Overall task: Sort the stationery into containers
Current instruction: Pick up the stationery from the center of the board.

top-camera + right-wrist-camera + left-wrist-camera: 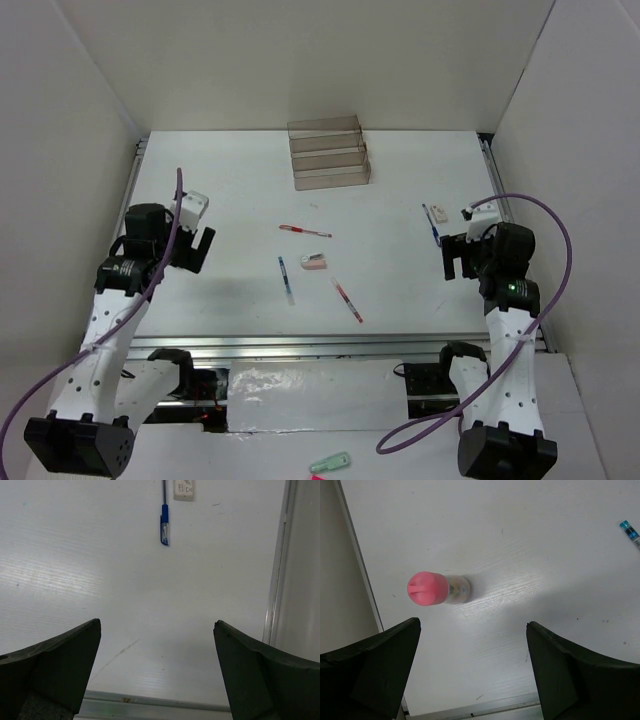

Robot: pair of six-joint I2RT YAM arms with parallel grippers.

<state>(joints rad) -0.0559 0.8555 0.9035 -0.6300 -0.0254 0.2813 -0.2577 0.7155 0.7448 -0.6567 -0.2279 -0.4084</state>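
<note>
The smoky clear stepped organiser (329, 153) stands at the back middle. On the table lie a red pen (305, 231), a blue pen (286, 279), a pink-and-white eraser (313, 264) and a second red pen (347, 300). At the right lie another blue pen (432, 224) (164, 525) and a white eraser (438, 211) (183, 489). My left gripper (195, 248) (472, 622) is open and empty above the table's left side. A small pink-topped item (427, 588) stands just ahead of it. My right gripper (458, 258) (157, 622) is open and empty, short of the right blue pen.
Metal rails run along the table's near edge (330, 342) and right edge (277, 575). White walls enclose the table on three sides. A pale green clip-like item (330, 463) lies off the table near the arm bases. A blue pen's tip (630, 530) shows in the left wrist view.
</note>
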